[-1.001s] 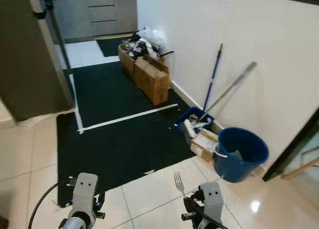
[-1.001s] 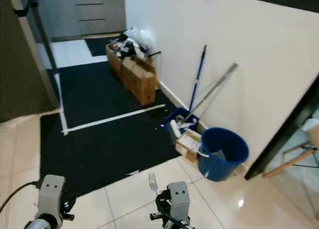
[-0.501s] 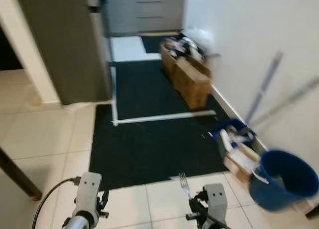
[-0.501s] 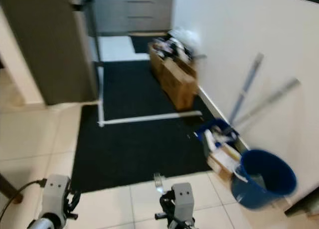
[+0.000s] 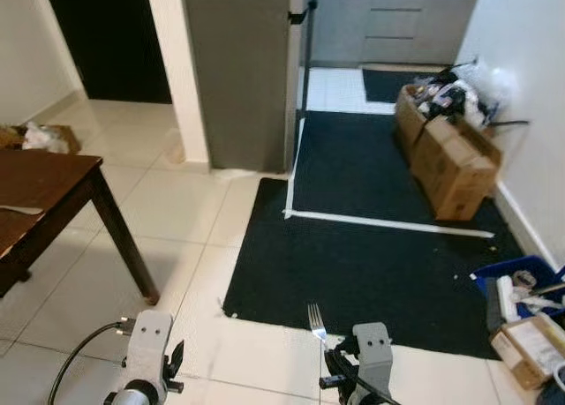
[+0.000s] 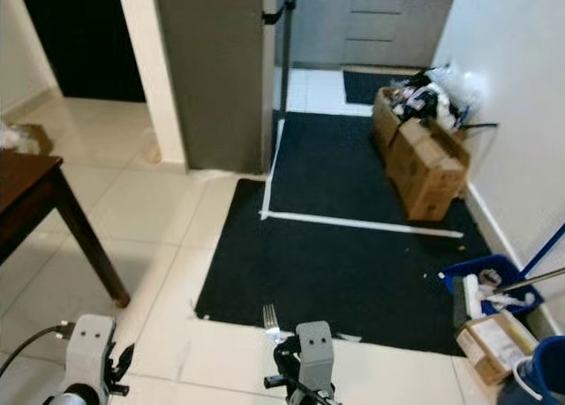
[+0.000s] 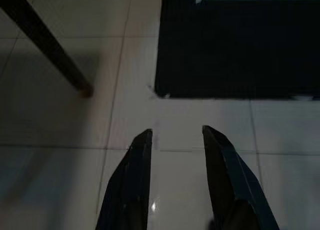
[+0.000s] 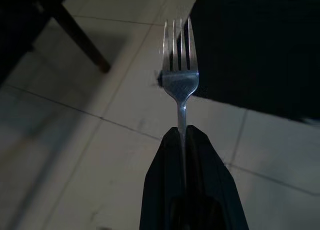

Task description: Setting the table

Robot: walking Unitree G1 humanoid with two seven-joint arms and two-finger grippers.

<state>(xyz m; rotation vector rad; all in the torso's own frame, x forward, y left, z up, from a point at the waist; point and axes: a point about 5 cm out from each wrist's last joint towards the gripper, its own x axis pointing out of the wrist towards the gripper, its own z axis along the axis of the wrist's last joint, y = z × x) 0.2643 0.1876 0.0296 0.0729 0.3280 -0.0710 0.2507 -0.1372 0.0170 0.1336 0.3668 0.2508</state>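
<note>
My right gripper (image 8: 182,135) is shut on the handle of a silver fork (image 8: 180,79), which points tines-up and forward over the tiled floor; the fork (image 5: 315,320) also shows low in the left eye view. My left gripper (image 7: 176,134) is open and holds nothing above the tiles. A dark brown wooden table (image 5: 48,177) stands at the far left, its corner leg (image 5: 125,246) on the floor. A pale flat item (image 5: 18,210) lies on the table top; I cannot tell what it is.
A black mat (image 5: 371,255) with a white tape line (image 5: 388,222) lies ahead. Cardboard boxes (image 5: 452,162) full of clutter line the right wall, with a blue crate (image 5: 523,273) nearer. A grey cabinet (image 5: 238,70) and a dark doorway (image 5: 106,34) stand behind.
The whole view has swung to the left: the table and doorway have come in, and the blue bucket and mop handles have slid out on the right. The fork stays held.
</note>
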